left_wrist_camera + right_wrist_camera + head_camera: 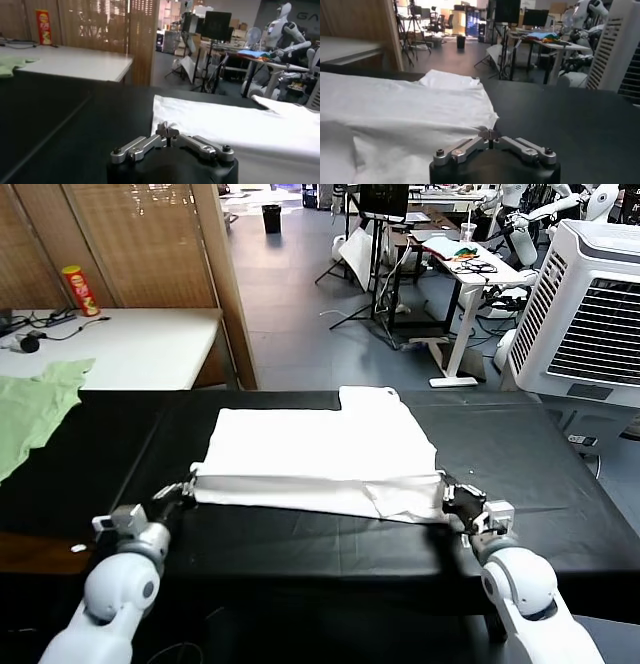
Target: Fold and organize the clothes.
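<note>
The white T-shirt (320, 454) lies partly folded on the black table (560, 484), plain side up, no logo showing. My left gripper (188, 486) is shut on the shirt's near left corner; in the left wrist view (168, 132) the cloth (240, 130) is pinched between the closed fingertips. My right gripper (447, 500) is shut on the near right corner; in the right wrist view (490, 134) the fingertips clamp the shirt's (395, 110) edge. The near edge is held stretched between both grippers, just above the table.
A pale green garment (35, 409) lies at the table's far left. A white table (130, 344) with a red can (80, 290) stands behind it. A white cooler unit (590, 314) stands at the far right.
</note>
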You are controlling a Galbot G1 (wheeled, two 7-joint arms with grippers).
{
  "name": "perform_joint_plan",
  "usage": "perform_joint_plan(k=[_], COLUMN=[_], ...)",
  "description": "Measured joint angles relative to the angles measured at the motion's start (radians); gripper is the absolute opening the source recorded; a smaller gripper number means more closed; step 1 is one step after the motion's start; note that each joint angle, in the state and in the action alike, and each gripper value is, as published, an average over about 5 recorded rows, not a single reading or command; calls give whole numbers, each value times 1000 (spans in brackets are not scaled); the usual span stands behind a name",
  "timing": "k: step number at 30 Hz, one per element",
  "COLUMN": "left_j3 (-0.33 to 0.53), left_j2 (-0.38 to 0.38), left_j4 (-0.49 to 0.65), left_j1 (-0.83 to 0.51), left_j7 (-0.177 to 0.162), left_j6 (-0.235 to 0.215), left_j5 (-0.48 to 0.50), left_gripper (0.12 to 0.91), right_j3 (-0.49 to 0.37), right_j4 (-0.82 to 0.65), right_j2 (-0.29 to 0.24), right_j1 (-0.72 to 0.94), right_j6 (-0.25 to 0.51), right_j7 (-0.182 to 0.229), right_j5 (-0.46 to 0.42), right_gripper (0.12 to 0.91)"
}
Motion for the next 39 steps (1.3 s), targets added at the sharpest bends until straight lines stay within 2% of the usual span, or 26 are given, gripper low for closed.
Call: perform_joint_plan(k=[3, 7, 9, 11, 14, 20, 23, 25, 33, 36, 39], left_j3=[3, 3, 3, 2, -3, -22, -30, -35, -45, -46, -47], left_j2=[-1, -1, -1, -2, -4, 1, 3, 4, 2, 2, 4], left_j4=[20, 29, 32, 33, 32, 17, 7, 2, 3, 13, 21], left_j1=[-12, -17, -18, -19, -15, 11, 29, 44, 93, 95, 94], left_j7=[0, -1, -2, -2, -2, -1, 4, 8, 27, 30, 36], left_j6=[-1, -2, -1, -1, -3, -6, -7, -9, -12, -6, 2], left_j5=[2, 2, 2, 3, 5, 5, 6, 8, 11, -4, -26], left_gripper=[127, 127, 128, 140, 241, 571, 719, 777, 798, 798, 777], right_j3=[-23, -33, -28, -16, 8, 47, 59, 67, 69, 61, 55], right_j4=[-38, -60, -50, -20, 57, 207, 239, 255, 266, 255, 245], right_j2=[1, 1, -3, -11, -25, -37, -32, -27, -7, 0, 5], right_j1=[38, 67, 63, 45, -4, -127, -179, -210, -267, -264, -261], right_j6=[9, -29, -58, -82, -111, -142, -143, -143, -132, -130, -130], right_j7=[-6, -5, -1, 1, 2, 2, 4, 1, -7, -10, -11], right_j5=[0, 0, 7, 22, 39, 11, -10, -15, -36, -43, -50], right_gripper=[122, 127, 168, 259, 425, 731, 788, 795, 780, 716, 609])
